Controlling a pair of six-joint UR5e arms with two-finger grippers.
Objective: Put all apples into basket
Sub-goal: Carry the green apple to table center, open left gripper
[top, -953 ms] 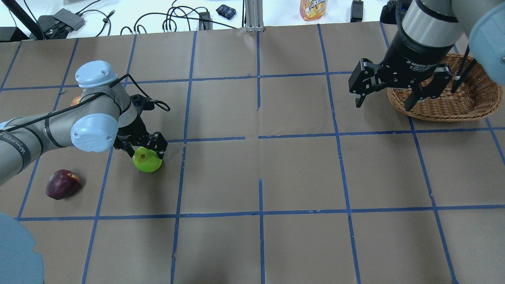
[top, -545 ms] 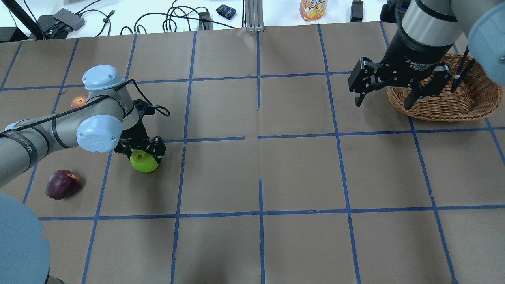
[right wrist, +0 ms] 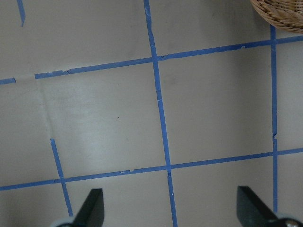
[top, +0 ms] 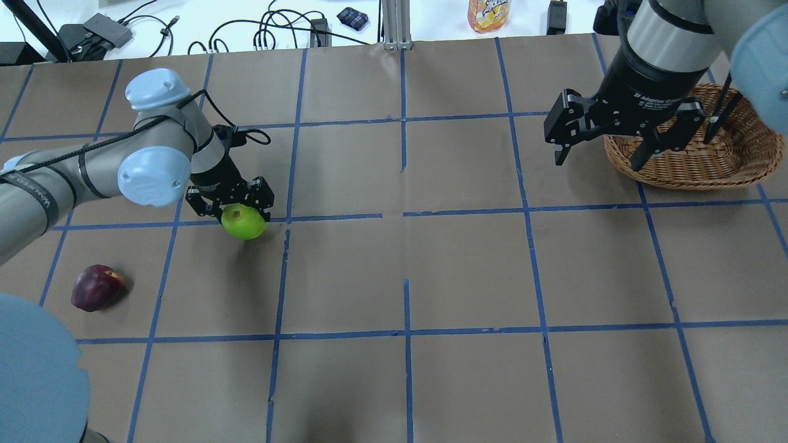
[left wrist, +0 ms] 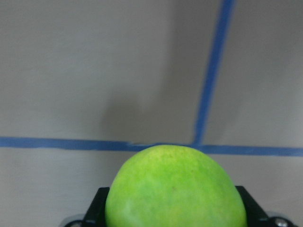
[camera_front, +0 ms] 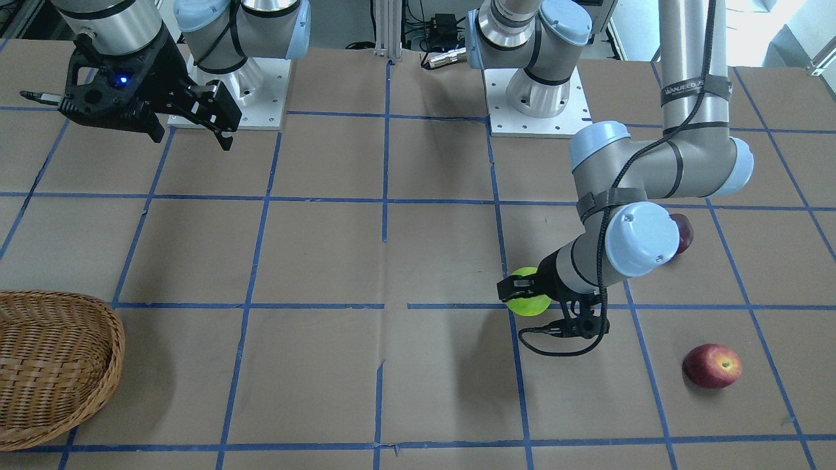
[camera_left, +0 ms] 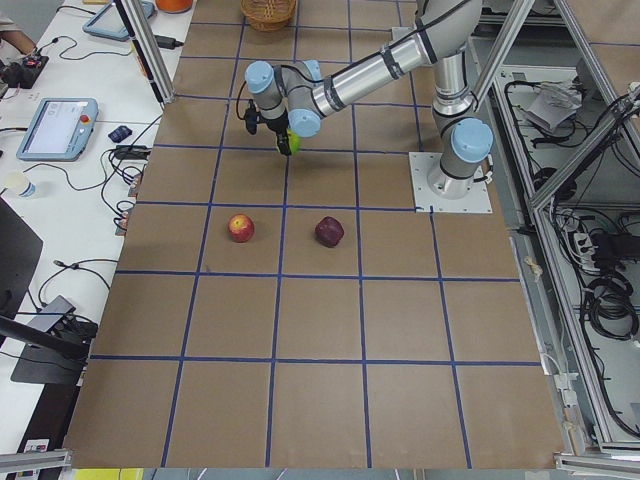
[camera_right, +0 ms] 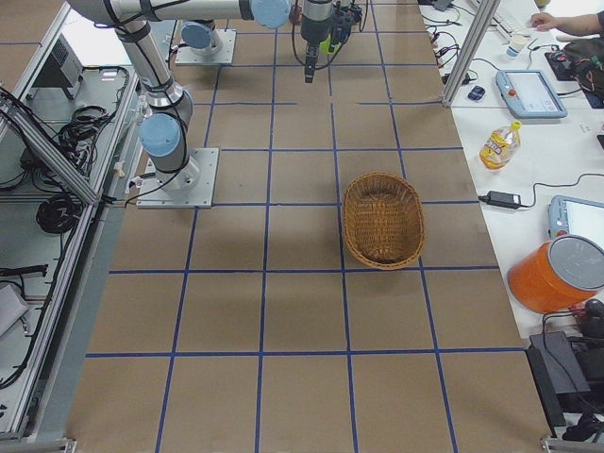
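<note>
My left gripper is shut on the lime-green apple and holds it just above the table, left of centre. The apple fills the bottom of the left wrist view and shows in the front view. The maroon apple lies on the left part of the table. The red apple lies farther out and is hidden behind my left arm in the overhead view. The wicker basket sits at the far right. My right gripper hangs open and empty above the table, just left of the basket.
A juice bottle, cables and small devices lie on the white bench beyond the table's far edge. The table is brown paper with a blue tape grid. The basket's rim shows in the top right corner of the right wrist view.
My left gripper has lifted the green apple and carried it up the overhead view and slightly right. My left arm now covers the red apple there. The right arm has barely moved.
</note>
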